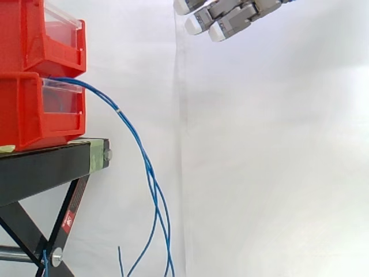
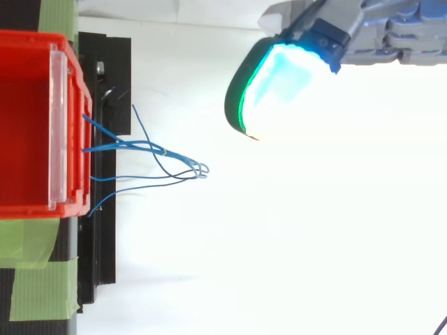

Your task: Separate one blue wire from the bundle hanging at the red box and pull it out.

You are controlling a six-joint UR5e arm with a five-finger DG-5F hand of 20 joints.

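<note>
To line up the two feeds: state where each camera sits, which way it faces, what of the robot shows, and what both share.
Side view: beside the work at about bin height, looking level across the stacked red bins, black stand and hanging blue wires; the hand shows at top right, fingers straight.
Top view: above the work, looking down on the upper bin and the wires; a glowing cyan fingertip pad of the hand looms at top right.
Shared: bins, stand, wires and hand.

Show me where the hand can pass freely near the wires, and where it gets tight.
Free, side view: the wide gap right of the hanging blue wires, below the open hand, against the white curtain. Crowded: where the wires leave the lower red bin and drop past the black stand.
</note>
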